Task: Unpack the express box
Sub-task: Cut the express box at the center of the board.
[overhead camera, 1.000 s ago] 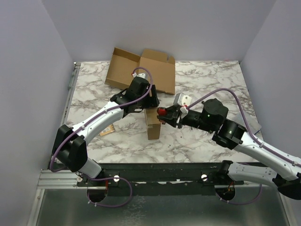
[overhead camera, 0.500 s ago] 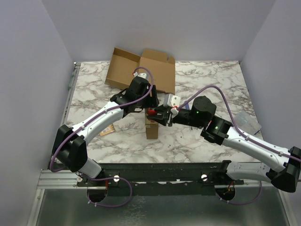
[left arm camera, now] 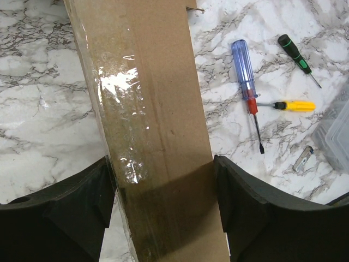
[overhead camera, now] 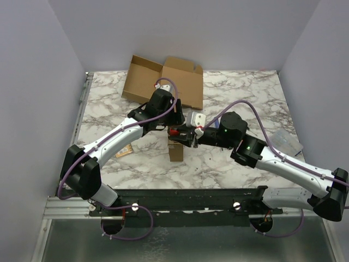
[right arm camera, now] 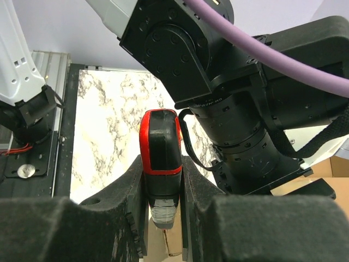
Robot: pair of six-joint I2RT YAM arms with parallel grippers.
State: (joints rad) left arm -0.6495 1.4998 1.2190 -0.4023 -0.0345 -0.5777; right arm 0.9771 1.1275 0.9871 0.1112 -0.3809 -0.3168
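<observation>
Cardboard box (left arm camera: 147, 136) in left pincer (left arm camera: 161, 166), red cutter (right arm camera: 161, 142) in right pincer (right arm camera: 162, 174)

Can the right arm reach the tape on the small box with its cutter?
Probably yes: its jaws hold the red cutter above the box, and the left jaws flank only the sides, leaving the tape bare.

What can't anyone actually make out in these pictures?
Left wrist view: what the taped box holds; sealed cardboard hides it.
Right wrist view: the tip of the knife, sunk in shadow between the gripper fingers.
Left wrist view: the clear container, cut off by the right edge.
</observation>
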